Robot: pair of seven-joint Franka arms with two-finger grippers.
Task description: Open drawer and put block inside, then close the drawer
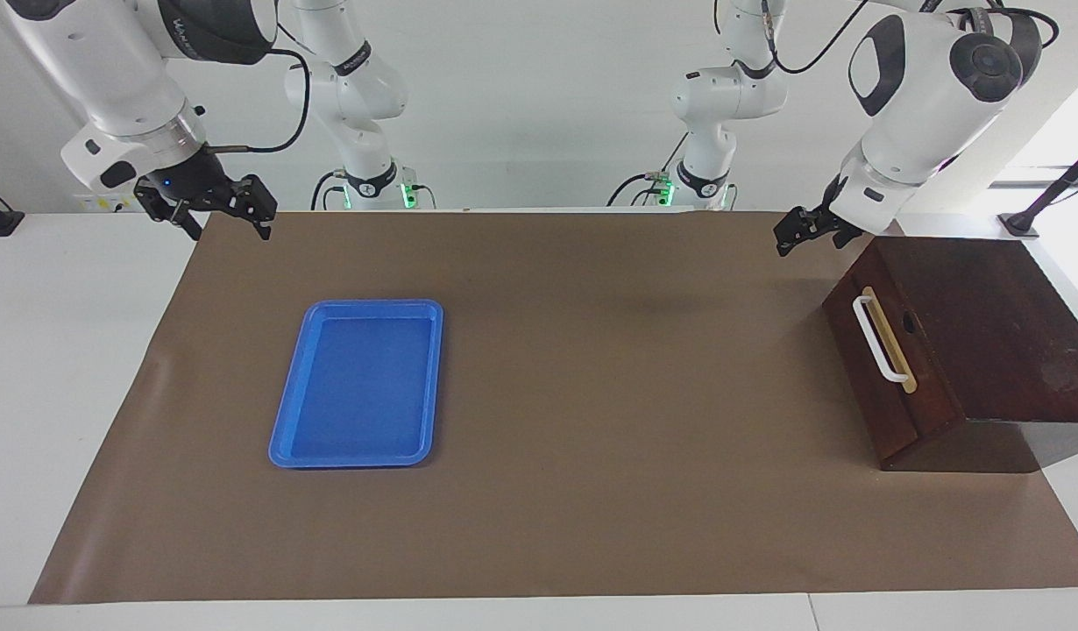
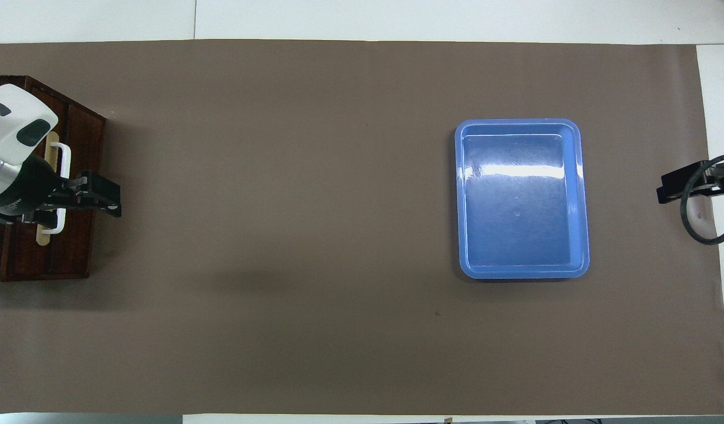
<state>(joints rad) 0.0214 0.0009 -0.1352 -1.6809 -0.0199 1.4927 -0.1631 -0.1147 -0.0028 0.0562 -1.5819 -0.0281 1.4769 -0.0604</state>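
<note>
Dark brown wooden box sits at the left arm's end of the table, about 3 o'clock in the facing view. The drawer (image 1: 890,368) is shut, flush with the box, its white handle (image 1: 881,340) untouched. No yellow block shows in either view: the blue tray (image 1: 285,438), toward the right arm's end, holds nothing, and the brown paper mat (image 1: 592,491) carries no cube. Whether the block is inside the drawer I cannot tell.

Left gripper (image 1: 809,230) hangs in the air near the box's corner closest to the robots, at roughly 11 o'clock from the handle, clear of it; fingers look parted, holding nothing. Right gripper (image 1: 215,215) waits over the mat's edge at 10 o'clock in the facing view, fingers spread, holding nothing.

Judgement: with the drawer closed and no block out, this reads either as the very start or as the finish. If it is the start, the next move calls for the left gripper to drop to the handle, straddle the bar, close, and pull straight out along the drawer's travel.
</note>
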